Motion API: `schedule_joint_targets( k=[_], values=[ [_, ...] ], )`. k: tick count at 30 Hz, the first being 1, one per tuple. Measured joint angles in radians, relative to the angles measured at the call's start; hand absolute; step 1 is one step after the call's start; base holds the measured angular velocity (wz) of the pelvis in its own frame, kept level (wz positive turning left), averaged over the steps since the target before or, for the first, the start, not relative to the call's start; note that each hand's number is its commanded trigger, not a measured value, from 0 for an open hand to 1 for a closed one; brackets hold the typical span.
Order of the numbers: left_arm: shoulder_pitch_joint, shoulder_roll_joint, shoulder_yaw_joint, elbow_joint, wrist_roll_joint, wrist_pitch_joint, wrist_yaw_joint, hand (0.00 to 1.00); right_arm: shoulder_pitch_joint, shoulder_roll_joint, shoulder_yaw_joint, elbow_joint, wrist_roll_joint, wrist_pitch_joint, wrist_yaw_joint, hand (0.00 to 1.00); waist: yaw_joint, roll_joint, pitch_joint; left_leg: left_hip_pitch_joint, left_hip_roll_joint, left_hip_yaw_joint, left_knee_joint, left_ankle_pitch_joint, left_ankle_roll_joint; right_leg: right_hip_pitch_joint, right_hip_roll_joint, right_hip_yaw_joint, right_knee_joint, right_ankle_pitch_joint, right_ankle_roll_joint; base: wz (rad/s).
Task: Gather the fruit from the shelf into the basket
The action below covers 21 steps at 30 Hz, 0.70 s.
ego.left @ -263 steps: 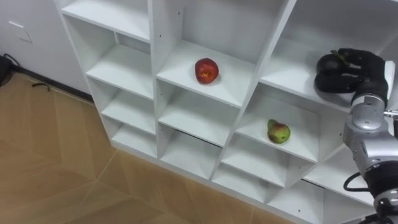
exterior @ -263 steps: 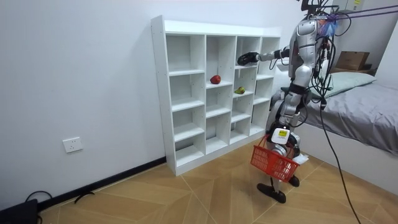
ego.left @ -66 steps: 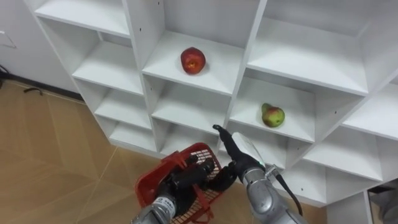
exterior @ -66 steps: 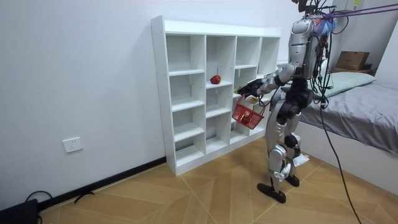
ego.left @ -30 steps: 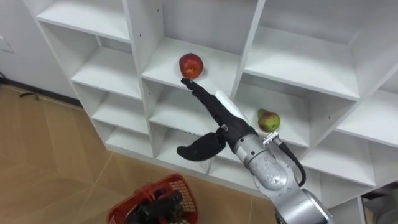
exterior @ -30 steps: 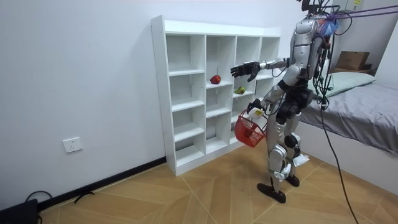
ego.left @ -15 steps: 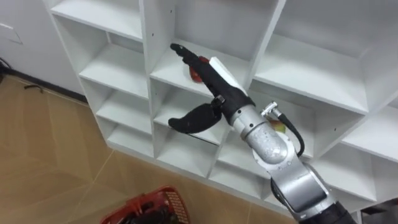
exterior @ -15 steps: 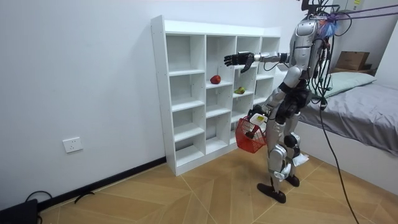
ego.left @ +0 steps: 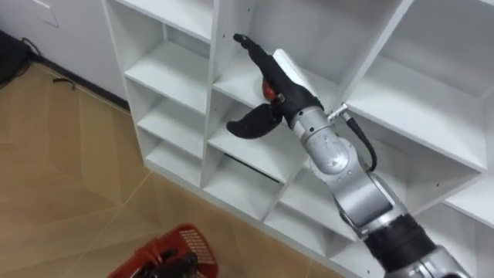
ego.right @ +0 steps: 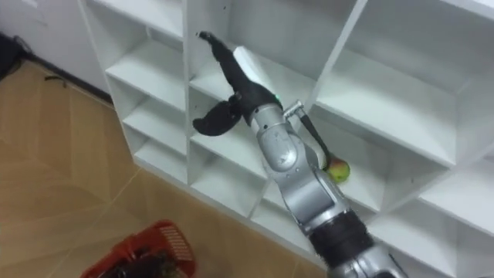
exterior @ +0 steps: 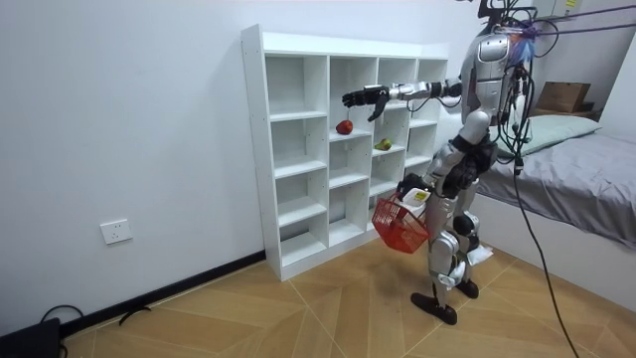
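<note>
A red apple (ego.left: 266, 92) lies on a shelf of the white closet (ego.left: 177, 69), in its middle column, mostly covered by my right hand (ego.left: 272, 69). That hand is open, fingers straight above the apple and thumb spread below, not closed on it. In the room view the right hand (exterior: 360, 97) is just above and right of the apple (exterior: 344, 126). A green-red pear (ego.right: 338, 168) sits one compartment lower to the right. My left hand (exterior: 410, 193) is shut on the handle of a red basket (exterior: 399, 225), held low by my hip; the basket (ego.left: 154, 259) holds dark items.
I stand upright close to the closet, on a wooden floor (ego.left: 62, 177). A bed (exterior: 586, 189) with a cardboard box (exterior: 561, 96) lies at the room view's right, behind me. A dark object with a cable (ego.left: 15, 58) lies by the wall at far left.
My right arm has lifted out of the basket and stretched up to the apple's compartment, hand open. The basket has dropped lower at my left side. The head camera has shifted.
</note>
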<state>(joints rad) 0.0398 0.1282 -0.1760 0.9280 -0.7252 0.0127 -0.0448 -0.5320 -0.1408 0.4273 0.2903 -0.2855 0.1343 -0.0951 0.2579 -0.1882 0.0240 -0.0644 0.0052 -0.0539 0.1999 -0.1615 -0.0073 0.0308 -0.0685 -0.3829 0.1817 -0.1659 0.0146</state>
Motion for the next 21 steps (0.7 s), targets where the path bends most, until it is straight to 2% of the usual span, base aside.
schedule_joint_targets(
  k=[7, 9, 12, 15, 21],
  values=[
    [-0.013, 0.003, 0.001, -0.005, -0.002, 0.004, -0.006, 1.0, -0.063, 0.013, 0.001, 0.14, -0.04, 0.001, -0.081, 0.0, 0.037, -0.02, 0.0005, -0.037, -0.003, -0.013, 0.007, 0.0, 0.0, -0.028, -0.001, -0.003, 0.001, 0.0, 0.0, 0.07],
    [-0.019, 0.003, 0.006, -0.006, -0.001, 0.004, -0.007, 1.0, -0.076, 0.013, 0.001, 0.184, -0.044, 0.001, -0.112, 0.0, 0.05, -0.027, 0.0028, -0.058, -0.003, -0.013, 0.01, 0.002, -0.001, -0.047, -0.001, -0.005, 0.001, 0.0, 0.0, 0.0],
    [-0.028, 0.005, 0.015, -0.006, 0.002, 0.003, -0.011, 1.0, -0.104, 0.013, 0.001, 0.235, -0.044, -0.002, -0.163, 0.0, 0.05, -0.035, 0.0096, -0.096, -0.004, -0.018, 0.023, 0.003, -0.003, -0.076, -0.001, -0.019, 0.001, 0.0, 0.0, 0.04],
    [-0.037, 0.008, 0.015, -0.006, 0.0, 0.003, -0.013, 1.0, -0.139, 0.012, -0.005, 0.299, -0.031, -0.001, -0.209, 0.0, 0.05, -0.042, 0.0111, -0.126, -0.004, -0.032, 0.024, 0.009, -0.005, -0.101, -0.001, -0.033, 0.002, 0.0, -0.001, 0.13],
    [-0.047, 0.01, 0.017, -0.002, 0.001, 0.003, -0.024, 1.0, -0.183, 0.004, -0.039, 0.377, -0.012, -0.004, -0.259, 0.0, 0.046, -0.049, 0.0155, -0.16, -0.006, -0.035, 0.035, 0.011, -0.006, -0.128, -0.001, -0.033, 0.002, 0.001, -0.001, 0.03]
  ],
)
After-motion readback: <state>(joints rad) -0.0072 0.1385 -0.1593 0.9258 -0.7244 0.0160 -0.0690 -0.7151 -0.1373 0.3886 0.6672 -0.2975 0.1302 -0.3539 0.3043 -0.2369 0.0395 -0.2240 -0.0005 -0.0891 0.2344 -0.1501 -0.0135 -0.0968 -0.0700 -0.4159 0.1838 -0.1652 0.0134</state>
